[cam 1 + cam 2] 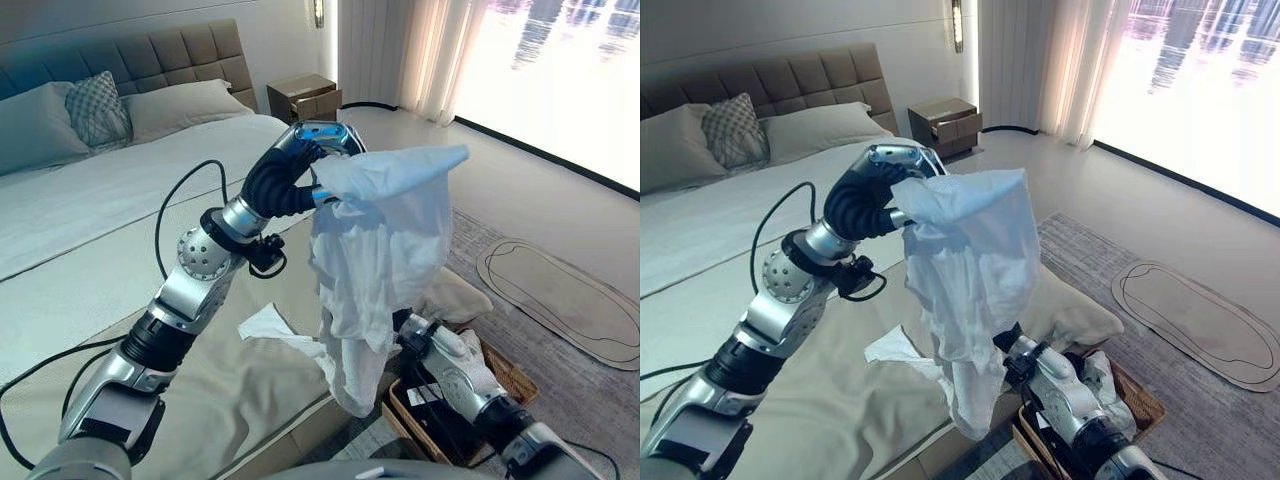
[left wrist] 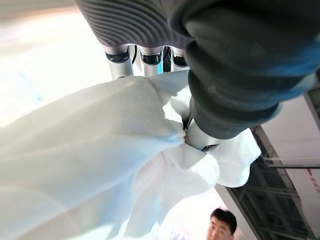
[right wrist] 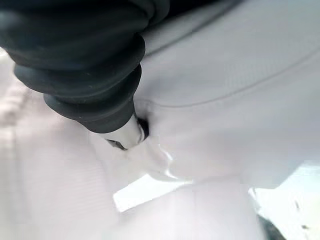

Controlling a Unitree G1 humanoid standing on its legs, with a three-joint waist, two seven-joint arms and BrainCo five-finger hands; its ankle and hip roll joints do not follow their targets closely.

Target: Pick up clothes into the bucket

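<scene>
Basically left hand (image 1: 318, 140) fingers pinch the white shirt (image 1: 375, 260) at its top: light, limp, slippery, so regrip bunched folds; right hand (image 1: 440, 350) fingers buried in cloth, unreadable.

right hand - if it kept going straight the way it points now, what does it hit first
The white garment. The right hand points level and inward beside the wicker basket, its fingers already buried in the cloth hanging from the left hand. Past the cloth lies the bed, though depth is unclear.

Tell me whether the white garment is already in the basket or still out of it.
Out. The white garment hangs in the air from the left hand, above the bed's edge, beside the basket.
</scene>
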